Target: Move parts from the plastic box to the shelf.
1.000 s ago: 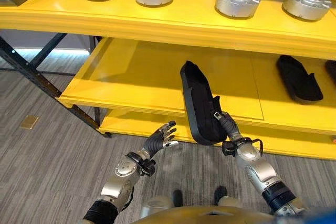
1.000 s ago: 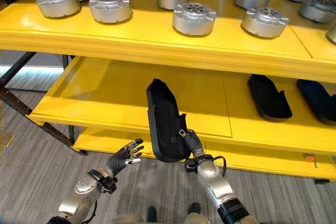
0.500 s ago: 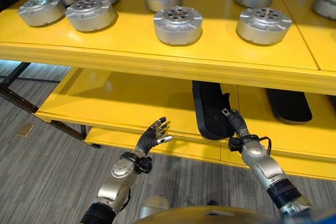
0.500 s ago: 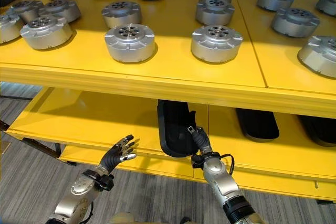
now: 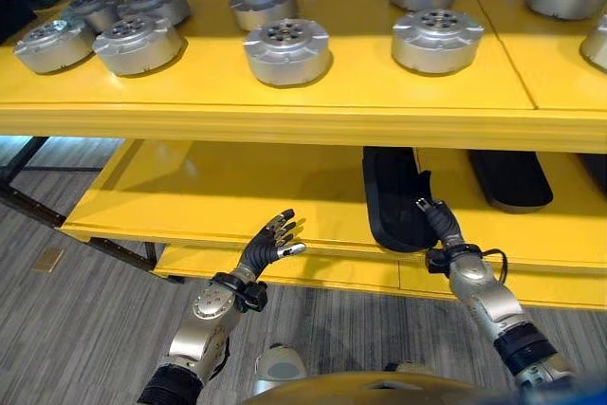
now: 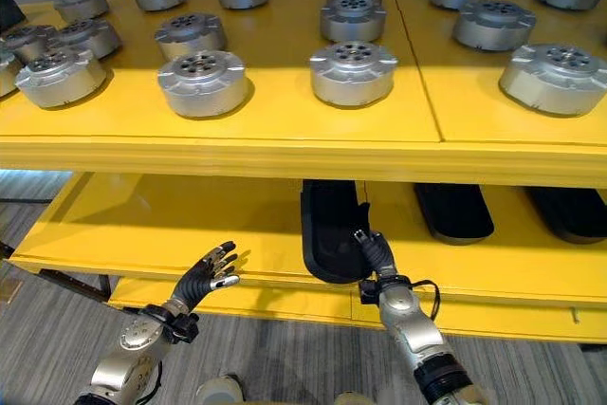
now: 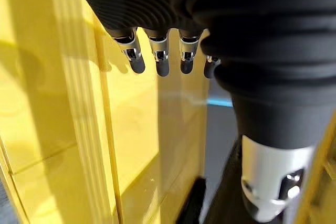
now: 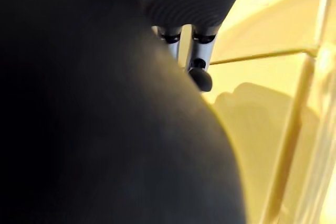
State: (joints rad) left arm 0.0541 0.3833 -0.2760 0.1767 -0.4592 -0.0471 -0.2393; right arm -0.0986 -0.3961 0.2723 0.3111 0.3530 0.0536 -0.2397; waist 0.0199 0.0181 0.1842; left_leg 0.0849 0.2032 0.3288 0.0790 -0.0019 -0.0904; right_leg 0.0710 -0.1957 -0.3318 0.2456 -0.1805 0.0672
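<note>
Right hand (image 5: 438,226): gripping the near end of the long black part (image 5: 394,198), fingers curled onto its edge.
Black part: lying partly on the lower shelf (image 5: 218,194), tucked under the top shelf (image 5: 285,116).
Long way of the part: pointing straight into the shelf, away from the robot, far end deep inside, near end sticking toward the front edge.
Part from the hand: held in the right hand's grip.
Left hand (image 5: 269,244): hanging open near the front edge of the lower shelf, fingers straight, holding nothing, well apart from the part.
Nearer hand: the right one.
Other black parts (image 6: 453,211): resting on the same shelf, beside it.
Round silver parts (image 6: 352,71): sitting on the top shelf.
</note>
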